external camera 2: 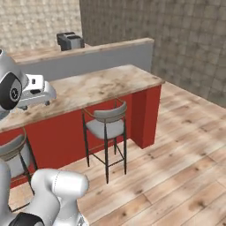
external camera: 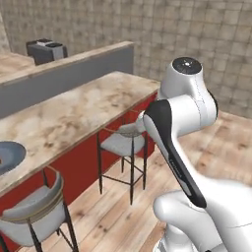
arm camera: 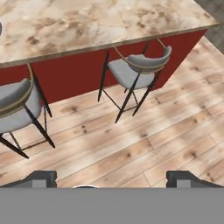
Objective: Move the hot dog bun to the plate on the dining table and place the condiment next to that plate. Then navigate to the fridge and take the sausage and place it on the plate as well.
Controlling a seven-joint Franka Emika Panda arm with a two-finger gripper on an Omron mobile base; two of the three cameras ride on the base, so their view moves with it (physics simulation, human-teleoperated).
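Note:
The dining table [external camera: 74, 113] has a long marbled top over a red base [external camera 2: 62, 132]. The blue-grey plate [external camera: 9, 156] lies on the table at the left edge of the left base view, and nothing shows on the part of it I can see. My gripper [arm camera: 114, 178] is open, its two dark fingertips [arm camera: 41, 177] wide apart with nothing between them. It hangs above the wooden floor, in front of the table's red side [arm camera: 78, 70]. The hot dog bun, the condiment, the sausage and the fridge are out of view.
Two grey-seated metal stools [external camera: 125, 142] [external camera: 34, 206] stand against the table's near side. A grey partition [external camera: 64, 78] runs behind the table, with a dark toaster-like appliance [external camera 2: 70, 40] on the counter beyond. Open wooden floor [external camera 2: 176, 145] stretches to the right.

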